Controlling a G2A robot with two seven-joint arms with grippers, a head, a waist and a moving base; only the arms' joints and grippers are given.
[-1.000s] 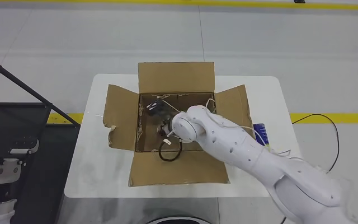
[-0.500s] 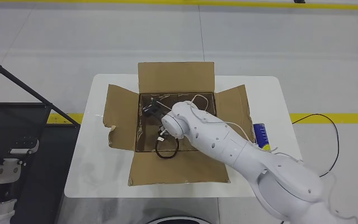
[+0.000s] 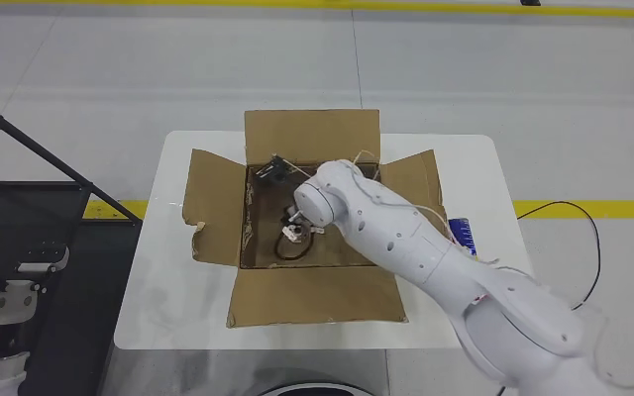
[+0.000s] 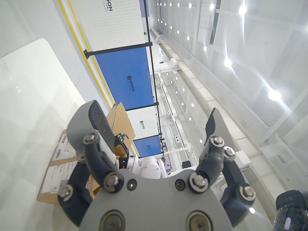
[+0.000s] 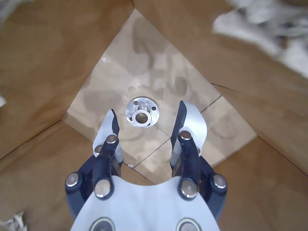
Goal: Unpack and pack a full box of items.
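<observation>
An open cardboard box (image 3: 216,208) stands in the middle of the white table (image 3: 168,297). My right arm reaches down into it, with the right gripper (image 3: 269,169) near the middle of the box. In the right wrist view that gripper (image 5: 147,110) is open and empty. A round silver metal flange (image 5: 142,115) lies on the box floor just beyond its fingertips and between them. A black cable ring (image 3: 287,247) hangs from the arm's wrist. My left gripper (image 4: 155,110) is open, empty and points up towards the ceiling.
A blue item (image 3: 463,241) lies on the table to the right of the box. Blurred white and grey stuff (image 5: 259,29) sits against a box wall close to the right gripper. All four box flaps (image 3: 317,294) are spread outwards.
My right arm has moved slightly over the middle of the box. The black cable ring has shifted off the front edge and further into the box.
</observation>
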